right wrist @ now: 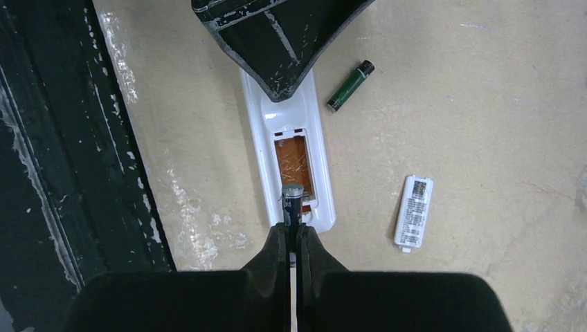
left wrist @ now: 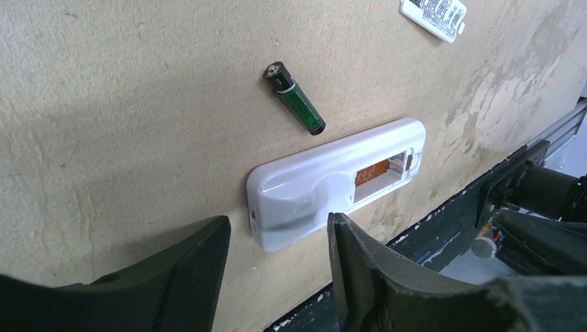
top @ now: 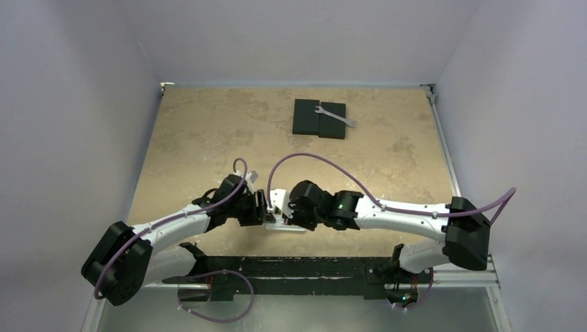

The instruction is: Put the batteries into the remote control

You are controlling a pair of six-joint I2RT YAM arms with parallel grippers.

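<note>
Right gripper [right wrist: 292, 232] pinching battery [right wrist: 292, 199] over remote [right wrist: 257, 138] bay, left gripper [left wrist: 277, 232] spread; next: align poles, seat it

Seen from above, the remote control [top: 284, 226] is mostly covered by the left gripper [top: 266, 213] and right gripper [top: 289, 216] meeting over it. In the right wrist view, a left finger [right wrist: 277, 41] hides the remote's far end. The held battery [right wrist: 292, 197] shows its metal tip and part of its dark body. In the left wrist view, the loose cover [left wrist: 435, 15] is cut by the top edge, and its label is unreadable.
</note>
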